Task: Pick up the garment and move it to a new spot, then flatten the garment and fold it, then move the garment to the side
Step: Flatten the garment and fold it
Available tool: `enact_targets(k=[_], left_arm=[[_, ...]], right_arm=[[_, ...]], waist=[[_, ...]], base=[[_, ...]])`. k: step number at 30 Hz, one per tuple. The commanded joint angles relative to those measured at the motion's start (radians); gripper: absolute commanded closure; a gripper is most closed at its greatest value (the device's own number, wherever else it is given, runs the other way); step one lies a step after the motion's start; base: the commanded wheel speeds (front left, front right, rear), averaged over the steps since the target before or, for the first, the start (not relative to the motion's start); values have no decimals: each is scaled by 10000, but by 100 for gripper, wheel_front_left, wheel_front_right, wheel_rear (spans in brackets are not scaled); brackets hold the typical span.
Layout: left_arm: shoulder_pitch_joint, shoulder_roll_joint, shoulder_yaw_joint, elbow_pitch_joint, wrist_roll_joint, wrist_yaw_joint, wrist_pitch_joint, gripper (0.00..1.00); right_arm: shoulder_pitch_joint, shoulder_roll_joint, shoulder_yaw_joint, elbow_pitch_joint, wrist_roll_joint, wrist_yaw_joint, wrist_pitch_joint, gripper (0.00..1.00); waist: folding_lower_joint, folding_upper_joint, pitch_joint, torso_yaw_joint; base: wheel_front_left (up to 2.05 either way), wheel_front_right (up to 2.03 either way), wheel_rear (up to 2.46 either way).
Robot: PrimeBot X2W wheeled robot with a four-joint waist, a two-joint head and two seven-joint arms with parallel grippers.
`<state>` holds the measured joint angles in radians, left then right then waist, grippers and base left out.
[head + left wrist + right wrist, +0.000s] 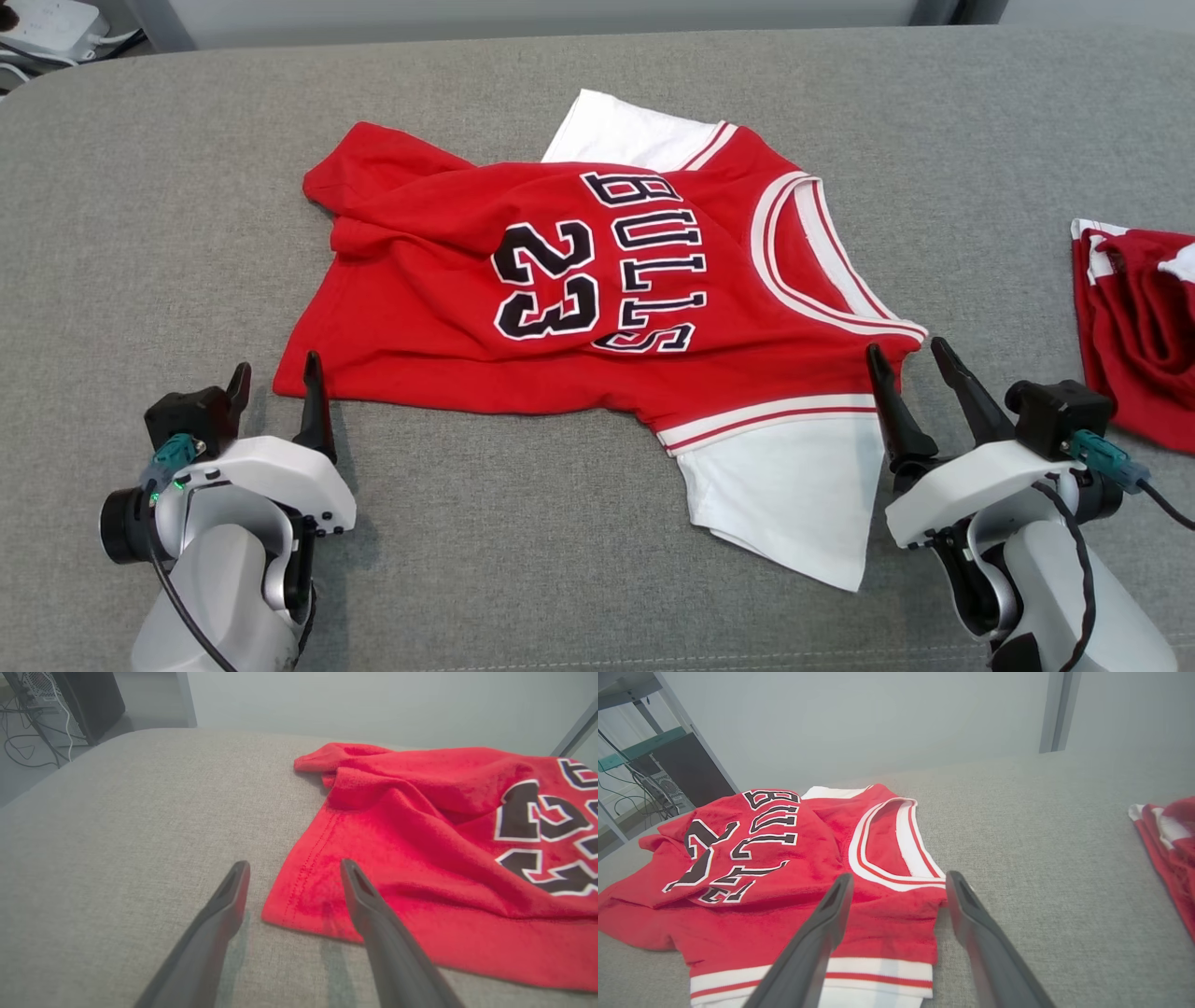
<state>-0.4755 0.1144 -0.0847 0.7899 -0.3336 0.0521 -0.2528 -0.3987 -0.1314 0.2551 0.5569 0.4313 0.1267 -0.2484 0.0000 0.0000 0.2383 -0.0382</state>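
The garment point(597, 289) is a red jersey with white sleeves, "BULLS" and "23" on its chest. It lies rumpled on the grey padded table, its far hem corner bunched up. My left gripper point(275, 373) stands open at the jersey's near hem corner point(299, 905), nothing between its fingers. Over on the other side, my right gripper point(906, 350) is open at the shoulder by the collar point(901, 858), straddling the shoulder edge point(920, 905) without gripping it.
A second red and white cloth point(1139, 317) lies bunched at the table's right edge point(1171, 844). Bare grey table surface point(140, 233) spreads to the left and behind the jersey. Cables and equipment point(42, 714) stand beyond the far left corner.
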Motion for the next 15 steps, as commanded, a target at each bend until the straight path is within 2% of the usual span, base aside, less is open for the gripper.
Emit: enact_targets(k=[1, 4, 6, 8, 15], left_arm=[[-53, 261, 327, -83, 89, -112, -89, 0], [-77, 245, 407, 25, 83, -249, -89, 0], [-84, 191, 487, 279, 42, -548, -89, 0], [-98, 170, 569, 515, 13, -652, -89, 0], [-260, 227, 899, 760, 152, -743, -89, 0]], right_arm=[[33, -74, 189, -268, 60, 40, -134, 0], [15, -99, 193, -297, 67, 40, -134, 0], [-2, -109, 202, -318, 75, 40, -134, 0], [-21, -112, 198, -316, 81, 40, -134, 0], [-73, -139, 170, -338, 99, 40, -134, 0]], waist=[[0, 0, 22, -22], [0, 0, 71, -53], [0, 0, 156, -115], [0, 0, 204, -159], [0, 0, 340, -249]], base=[[0, 0, 0], [0, 0, 0], [0, 0, 0], [0, 0, 0], [0, 0, 0]])
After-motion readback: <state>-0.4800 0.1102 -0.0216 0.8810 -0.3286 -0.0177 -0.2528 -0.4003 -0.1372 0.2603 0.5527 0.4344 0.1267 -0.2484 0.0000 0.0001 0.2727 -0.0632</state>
